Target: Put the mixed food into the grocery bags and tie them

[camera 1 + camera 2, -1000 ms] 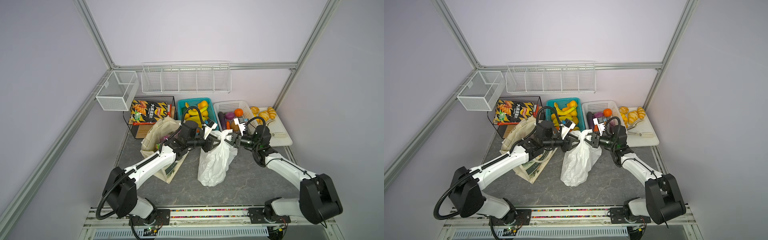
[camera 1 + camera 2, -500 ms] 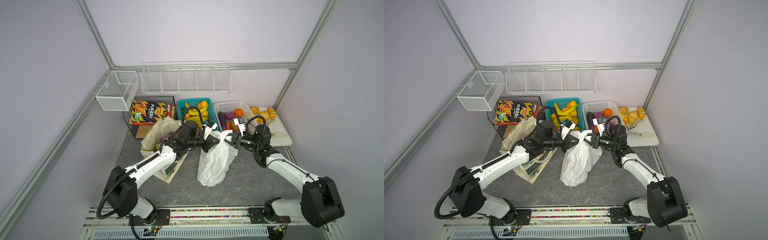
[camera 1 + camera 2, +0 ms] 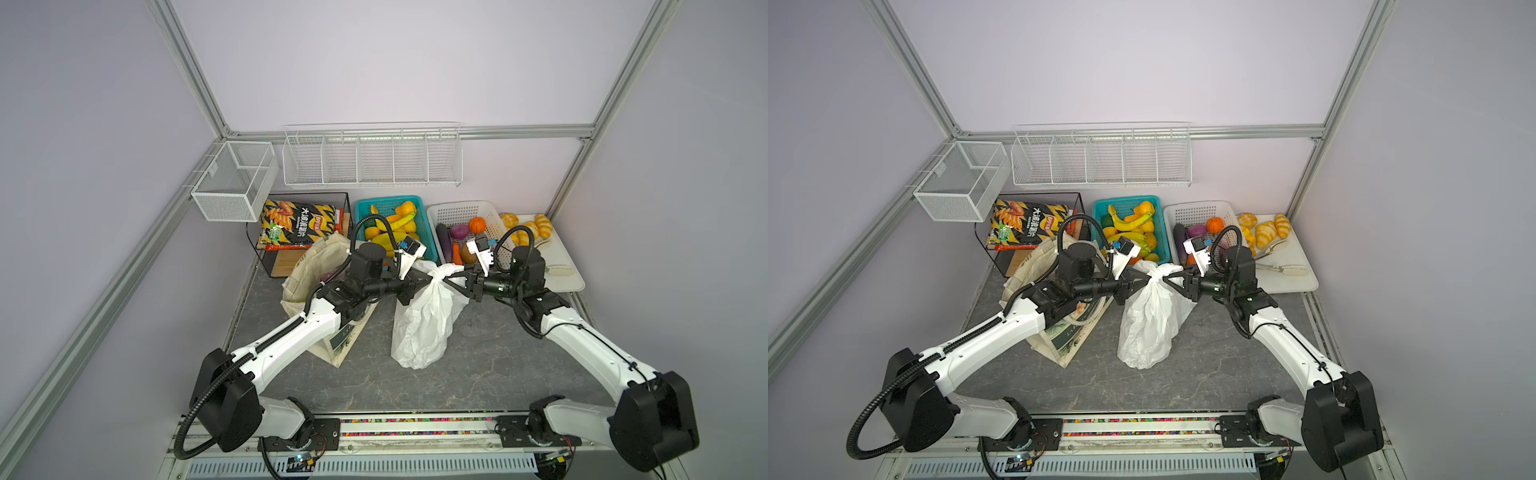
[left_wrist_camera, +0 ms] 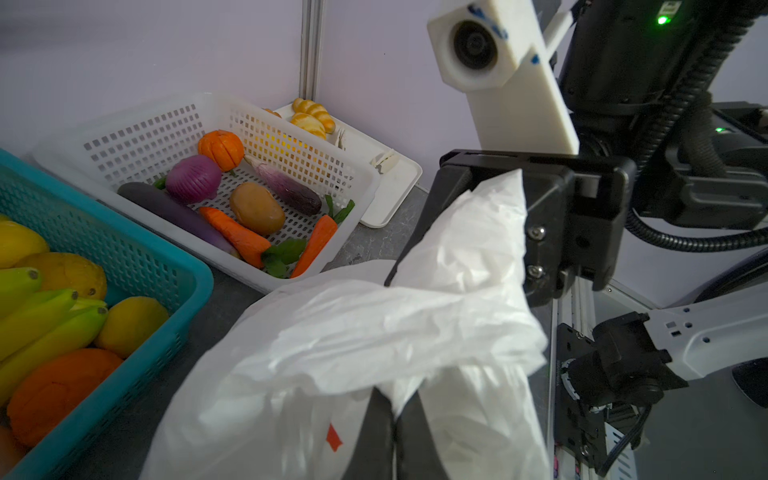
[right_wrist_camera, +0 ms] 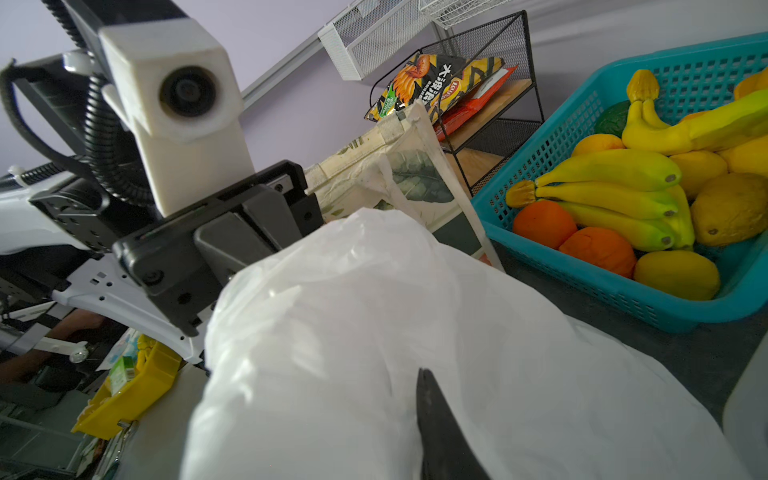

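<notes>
A white plastic bag stands on the grey table, its top gathered into a twisted knot. From the left, my left gripper is shut on that gathered plastic. My right gripper meets the knot from the right. In the right wrist view only one dark finger shows against the plastic, the other is hidden. The cream canvas tote stands under my left arm. The mixed food inside the plastic bag is hidden.
Along the back wall stand a black wire rack with a black-and-yellow chip bag, a teal basket of bananas and oranges, a white basket of toy vegetables, and a white tray with bread. Wire shelves hang above.
The left jaws have closed on the bag's gathered top. Both arms and the bag have hardly moved.
</notes>
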You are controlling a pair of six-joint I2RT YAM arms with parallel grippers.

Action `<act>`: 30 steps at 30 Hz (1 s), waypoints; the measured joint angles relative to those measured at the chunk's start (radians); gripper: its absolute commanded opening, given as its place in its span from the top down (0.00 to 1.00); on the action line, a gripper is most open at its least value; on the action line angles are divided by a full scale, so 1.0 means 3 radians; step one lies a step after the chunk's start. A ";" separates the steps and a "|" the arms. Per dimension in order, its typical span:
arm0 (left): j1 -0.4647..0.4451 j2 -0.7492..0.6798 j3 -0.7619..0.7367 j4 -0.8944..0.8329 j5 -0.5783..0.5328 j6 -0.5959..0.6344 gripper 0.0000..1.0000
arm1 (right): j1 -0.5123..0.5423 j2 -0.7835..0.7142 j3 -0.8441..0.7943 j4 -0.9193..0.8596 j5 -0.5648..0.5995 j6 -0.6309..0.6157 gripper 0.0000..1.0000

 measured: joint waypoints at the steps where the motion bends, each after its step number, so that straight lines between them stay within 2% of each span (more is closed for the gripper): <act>1: 0.0000 -0.0008 -0.0014 0.0000 -0.0019 0.0015 1.00 | 0.0000 -0.0004 0.0004 -0.0055 0.0023 -0.0028 0.60; 7: 0.0000 -0.0028 -0.0074 0.0004 -0.0090 0.0047 1.00 | -0.0004 -0.0112 0.0017 -0.0440 0.0200 -0.0273 0.45; 14: 0.0000 -0.0028 -0.0083 0.0020 -0.0083 0.0046 1.00 | -0.0062 -0.0668 0.0006 -0.1033 0.0657 -0.0565 0.40; 18: 0.0000 -0.0028 -0.0083 0.0036 -0.0060 0.0045 1.00 | -0.0065 -0.0954 -0.0020 -0.1283 0.0781 -0.0665 0.41; 21: 0.0000 -0.0028 -0.0083 0.0056 -0.0034 0.0045 1.00 | -0.0065 -0.1024 -0.0019 -0.1409 0.0810 -0.0727 0.47; 30: 0.0000 -0.0028 -0.0083 0.0079 0.0001 0.0045 1.00 | -0.0064 -0.0839 0.0070 -0.1481 0.0748 -0.0753 0.63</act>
